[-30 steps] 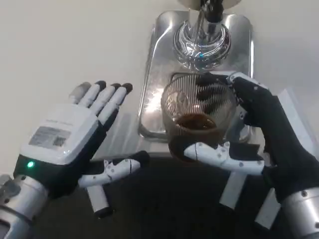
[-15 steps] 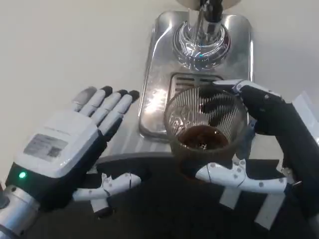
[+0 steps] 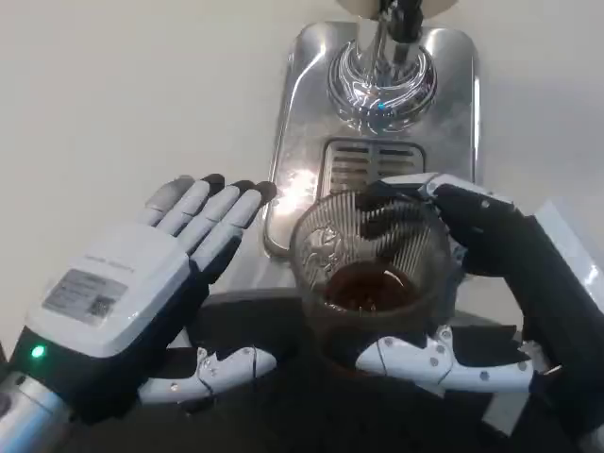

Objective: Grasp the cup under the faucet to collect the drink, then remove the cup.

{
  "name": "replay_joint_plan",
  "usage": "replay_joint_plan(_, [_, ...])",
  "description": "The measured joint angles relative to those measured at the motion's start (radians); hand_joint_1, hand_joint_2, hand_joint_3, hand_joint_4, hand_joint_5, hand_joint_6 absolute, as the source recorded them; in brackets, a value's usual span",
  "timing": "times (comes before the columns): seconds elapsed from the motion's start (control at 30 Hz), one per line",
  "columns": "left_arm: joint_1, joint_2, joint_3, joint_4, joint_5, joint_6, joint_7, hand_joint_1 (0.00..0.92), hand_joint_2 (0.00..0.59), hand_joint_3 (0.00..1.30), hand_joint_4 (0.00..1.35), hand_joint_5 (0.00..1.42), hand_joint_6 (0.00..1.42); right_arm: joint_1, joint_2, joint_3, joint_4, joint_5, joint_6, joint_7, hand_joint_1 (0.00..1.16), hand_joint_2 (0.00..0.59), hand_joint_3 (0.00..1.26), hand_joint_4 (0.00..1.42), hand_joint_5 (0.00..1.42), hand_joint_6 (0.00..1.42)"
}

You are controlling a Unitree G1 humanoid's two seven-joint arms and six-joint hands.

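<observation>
Removal looks to be the step in hand: the right hand (image 3: 472, 283) wraps its fingers and thumb around the ribbed glass cup (image 3: 368, 269), which holds dark drink at the drip tray's (image 3: 293, 142) near edge, well short of the faucet (image 3: 382, 71). Left hand (image 3: 142, 293) hovers beside it, fingers spread, holding nothing. Next move calls for keeping the cup's long axis vertical, mouth up, while carrying it clear to avoid spilling.

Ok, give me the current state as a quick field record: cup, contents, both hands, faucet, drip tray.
cup: clear ribbed glass, held at the near edge of the drip tray, off the grate
contents: dark drink pooled in the bottom, well short of full
right hand: grips the cup, thumb across its near side, fingers round the far side
left hand: holds nothing, fingers spread, beside the cup without touching it
faucet: chrome base at the far end of the tray
drip tray: steel, slotted grate uncovered
</observation>
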Motion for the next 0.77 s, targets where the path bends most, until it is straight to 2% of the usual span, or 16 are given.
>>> replay_joint_plan(0.33, [-0.001, -0.021, -0.006, 0.0, 0.0, -0.006, -0.001, 0.0, 0.184, 0.0, 0.0, 0.0, 0.0, 0.006, 0.033, 0.022, 0.0, -0.027, -0.001, 0.003, 1.16, 0.358, 0.64, 0.66, 0.77, 1.0])
replay_joint_plan(0.77, [0.0, -0.027, -0.008, 0.0, 0.0, -0.01, -0.007, 0.0, 0.184, 0.0, 0.0, 0.0, 0.0, 0.041, 0.063, 0.031, 0.0, -0.054, -0.026, 0.016, 1.16, 0.368, 0.63, 0.64, 0.76, 1.0])
